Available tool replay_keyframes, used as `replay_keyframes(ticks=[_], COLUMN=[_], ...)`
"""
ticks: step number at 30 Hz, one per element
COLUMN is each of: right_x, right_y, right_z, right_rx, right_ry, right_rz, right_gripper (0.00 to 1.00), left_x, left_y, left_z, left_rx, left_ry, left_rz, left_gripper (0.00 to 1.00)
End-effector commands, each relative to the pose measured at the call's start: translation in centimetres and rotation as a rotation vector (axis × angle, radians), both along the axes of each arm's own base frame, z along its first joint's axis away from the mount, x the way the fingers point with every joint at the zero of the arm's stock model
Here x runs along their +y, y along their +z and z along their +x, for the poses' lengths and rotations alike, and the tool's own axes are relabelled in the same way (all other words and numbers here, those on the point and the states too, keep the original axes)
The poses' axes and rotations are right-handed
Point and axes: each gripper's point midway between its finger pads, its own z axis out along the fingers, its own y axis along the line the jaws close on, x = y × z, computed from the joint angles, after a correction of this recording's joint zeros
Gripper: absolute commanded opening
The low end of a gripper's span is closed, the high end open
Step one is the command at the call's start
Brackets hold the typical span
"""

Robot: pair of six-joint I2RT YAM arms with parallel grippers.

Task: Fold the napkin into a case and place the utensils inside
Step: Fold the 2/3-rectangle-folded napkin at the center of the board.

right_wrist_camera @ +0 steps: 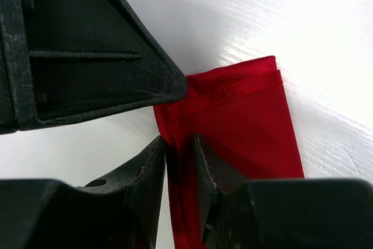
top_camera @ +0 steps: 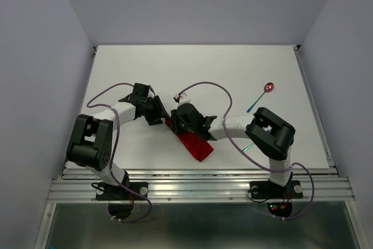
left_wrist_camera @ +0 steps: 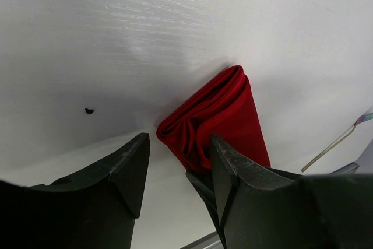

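The napkin (top_camera: 194, 143) is bright red cloth, folded into a narrow strip and lying slantwise near the table's front edge. Its bunched far end (left_wrist_camera: 224, 109) lies just ahead of my left gripper (left_wrist_camera: 179, 141), whose jaws stand wide apart and hold nothing. My right gripper (right_wrist_camera: 179, 147) straddles the napkin's long edge (right_wrist_camera: 245, 121); its jaws are narrowly apart, with a sliver of table showing beside the cloth. In the top view the two grippers (top_camera: 156, 112) (top_camera: 176, 122) meet at the strip's upper end. The spoon (top_camera: 268, 87) lies far right. The fork's teal handle (top_camera: 247, 147) peeks out by the right arm.
The left gripper's black finger (right_wrist_camera: 87, 45) fills the upper left of the right wrist view. A thin utensil handle (left_wrist_camera: 335, 147) shows at the right edge of the left wrist view. A small dark speck (left_wrist_camera: 88, 111) lies on the white table (top_camera: 192, 68). Grey walls close in three sides.
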Motion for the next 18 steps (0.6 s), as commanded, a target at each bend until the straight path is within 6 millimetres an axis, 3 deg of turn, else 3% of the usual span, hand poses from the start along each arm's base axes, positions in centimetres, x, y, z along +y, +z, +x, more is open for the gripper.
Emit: replay_keyframes(ticks=[1, 3, 7, 18], right_x=[0.2, 0.2, 0.0, -1.1], right_y=[3.4, 3.6, 3.8, 3.9], right_z=[1.3, 1.3, 1.3, 1.3], right_rx=[-0.051, -0.053, -0.055, -0.030], right_ry=[-0.038, -0.041, -0.051, -0.076], right_rz=[0.085, 0.093, 0.099, 0.131], right_gripper=[0.31, 0.30, 0.13, 0.01], left_x=[-0.1, -0.1, 0.0, 0.0], left_y=[0.3, 0.2, 0.1, 1.0], left_z=[-0.2, -0.2, -0.2, 0.2], left_rx=[-0.031, -0.029, -0.025, -0.056], left_ry=[-0.024, -0.024, -0.021, -0.014], left_rz=[-0.001, -0.001, 0.002, 0.002], left_gripper=[0.55, 0.55, 0.55, 0.55])
